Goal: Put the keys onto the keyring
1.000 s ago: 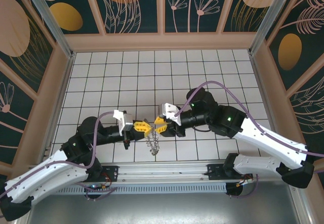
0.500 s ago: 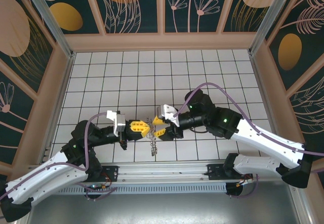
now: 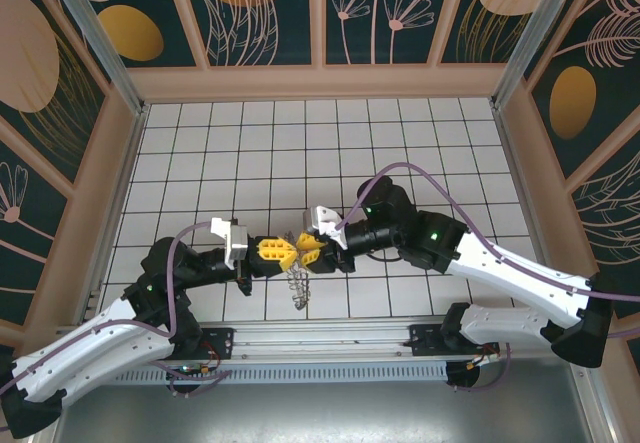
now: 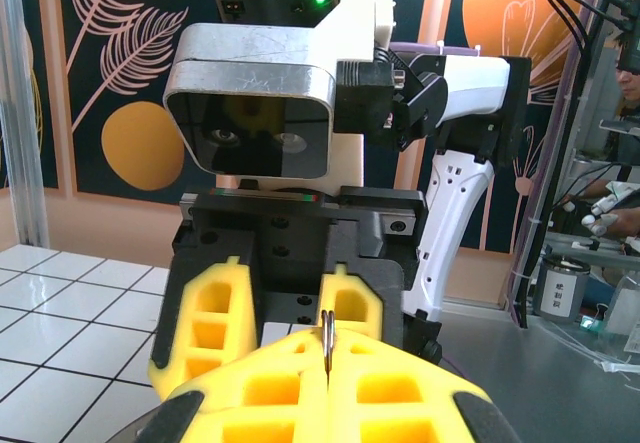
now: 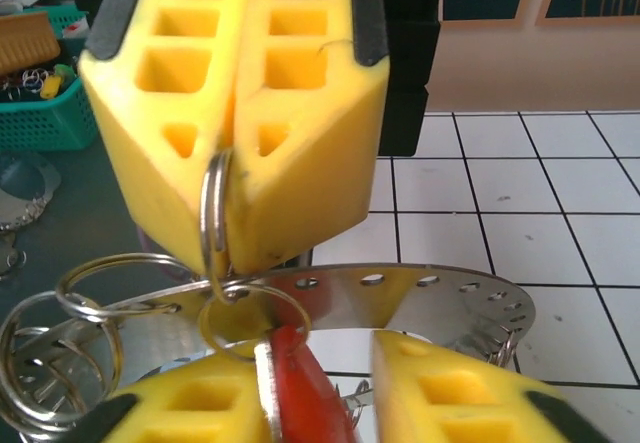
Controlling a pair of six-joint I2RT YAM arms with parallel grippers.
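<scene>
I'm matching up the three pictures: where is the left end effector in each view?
Top external: left end effector just below and left of centre.
Left wrist: bottom centre, yellow fingers closed.
Right wrist: upper left, pointing down.
Shared landmark: the thin metal ring pinched between its fingers.

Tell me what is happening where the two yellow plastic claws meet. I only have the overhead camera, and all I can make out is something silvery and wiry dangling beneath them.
Observer: The left gripper is shut on one thin silver wire ring, which links down to the keyring, a flat curved metal band with a row of holes.
Operator: And what is the other claw doing?
Observer: A tiny silver key with a red plastic head lies between the fingers of the right gripper. I cannot tell whether they are pinching it.
</scene>
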